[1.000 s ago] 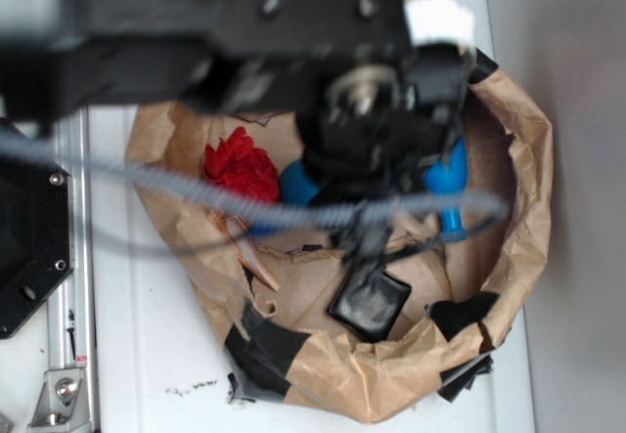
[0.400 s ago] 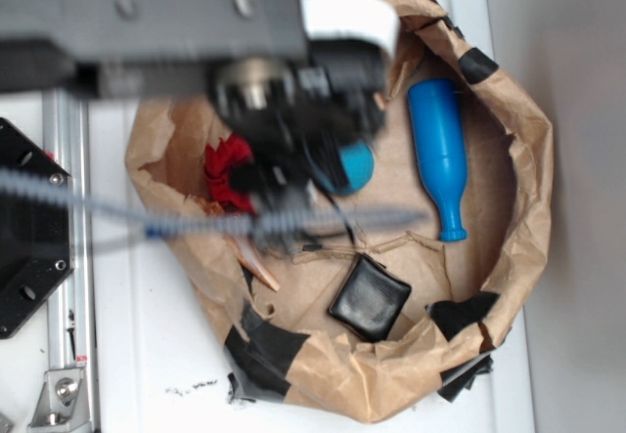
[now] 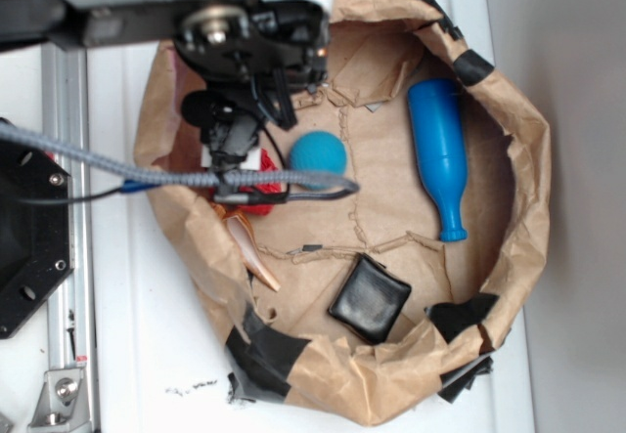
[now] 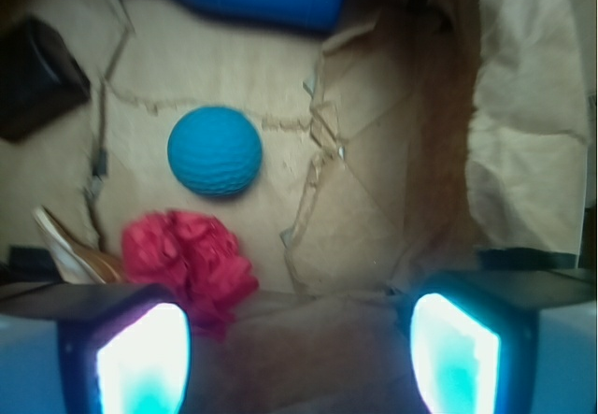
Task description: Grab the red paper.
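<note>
- The robot is lining up for the grab: its fingers are standing spread and empty above the paper bag.
- The red paper is lying just off the one finger's pad, beside the teal ball, not between the fingers.
- Judging by this, the next move is calling for a sideways shift, then a descent.
- The bag is sitting on a white counter; little else of the room is showing.
</note>
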### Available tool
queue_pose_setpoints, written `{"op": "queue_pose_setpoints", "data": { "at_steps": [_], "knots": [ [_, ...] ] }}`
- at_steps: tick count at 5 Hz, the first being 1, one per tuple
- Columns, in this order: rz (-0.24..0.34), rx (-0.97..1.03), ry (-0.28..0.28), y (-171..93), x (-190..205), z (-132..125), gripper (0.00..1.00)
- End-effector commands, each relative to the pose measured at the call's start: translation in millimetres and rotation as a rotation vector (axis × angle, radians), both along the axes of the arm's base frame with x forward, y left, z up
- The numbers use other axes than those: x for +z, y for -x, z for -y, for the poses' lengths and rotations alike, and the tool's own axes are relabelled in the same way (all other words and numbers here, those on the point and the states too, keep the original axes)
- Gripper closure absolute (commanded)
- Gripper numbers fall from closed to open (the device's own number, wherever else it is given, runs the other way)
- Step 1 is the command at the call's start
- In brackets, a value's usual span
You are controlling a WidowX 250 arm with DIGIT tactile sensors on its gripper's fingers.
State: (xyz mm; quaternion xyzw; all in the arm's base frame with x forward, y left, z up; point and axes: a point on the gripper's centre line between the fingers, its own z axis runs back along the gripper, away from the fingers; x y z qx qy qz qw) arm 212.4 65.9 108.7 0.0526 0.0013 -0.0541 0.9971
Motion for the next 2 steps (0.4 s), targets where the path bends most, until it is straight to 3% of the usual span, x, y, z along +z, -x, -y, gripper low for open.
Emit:
{"op": "queue_pose_setpoints", "data": {
  "at_steps": [1,2],
  "knots": [
    [-0.044,0.020,0.007,5.4,-8.6,1.8,0.00],
    [-0.043,0.038,0.103,-4.6,-17.0,20.8,0.00]
  ]
}}
